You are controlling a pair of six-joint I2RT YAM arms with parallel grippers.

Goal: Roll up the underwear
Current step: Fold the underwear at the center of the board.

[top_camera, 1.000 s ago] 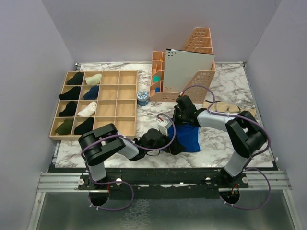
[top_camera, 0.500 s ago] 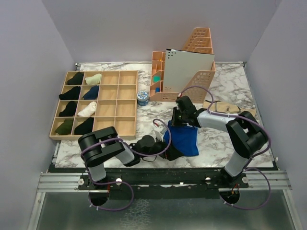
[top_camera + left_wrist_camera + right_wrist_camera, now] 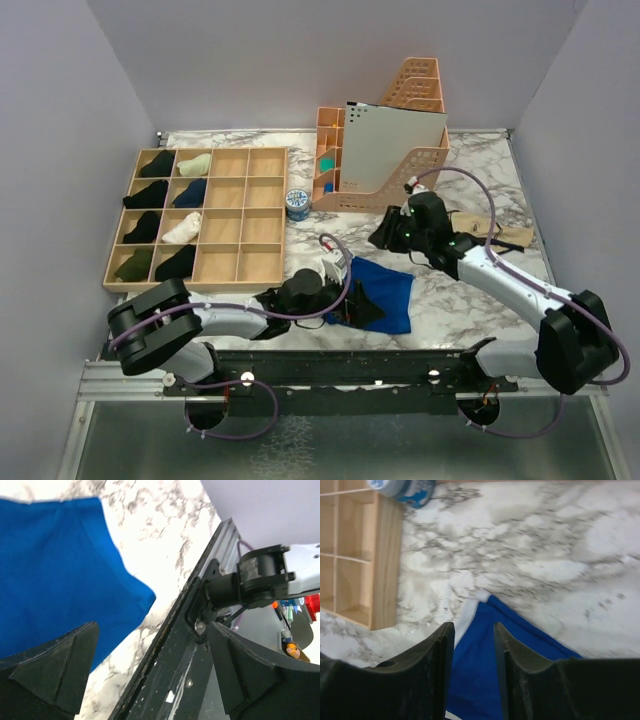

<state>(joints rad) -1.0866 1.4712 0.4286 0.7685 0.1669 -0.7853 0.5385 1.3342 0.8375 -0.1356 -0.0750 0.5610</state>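
Observation:
The blue underwear (image 3: 390, 285) lies spread on the marble table near its front edge, with a white waistband (image 3: 469, 614) at its far left corner. My left gripper (image 3: 358, 306) reaches in low from the left over the cloth's near-left part. In the left wrist view it (image 3: 155, 680) stands wide open with nothing between its fingers, and the blue cloth (image 3: 55, 570) lies beside the table's front rail. My right gripper (image 3: 390, 235) hangs above the table just behind the underwear. It (image 3: 472, 630) is open and empty, and the blue cloth (image 3: 474, 665) shows below through the gap.
A wooden compartment tray (image 3: 262, 205) holding several rolled dark and light items stands at the left. A small blue-and-white tin (image 3: 297, 203) sits beside it. Peach file holders (image 3: 420, 165) stand at the back centre. A tan item (image 3: 485, 228) lies at the right. A metal rail (image 3: 340, 375) runs along the front.
My right gripper has opened, let go of the underwear's far edge, and drawn back and to the right. The cloth now lies flat. My left arm has stretched out higher.

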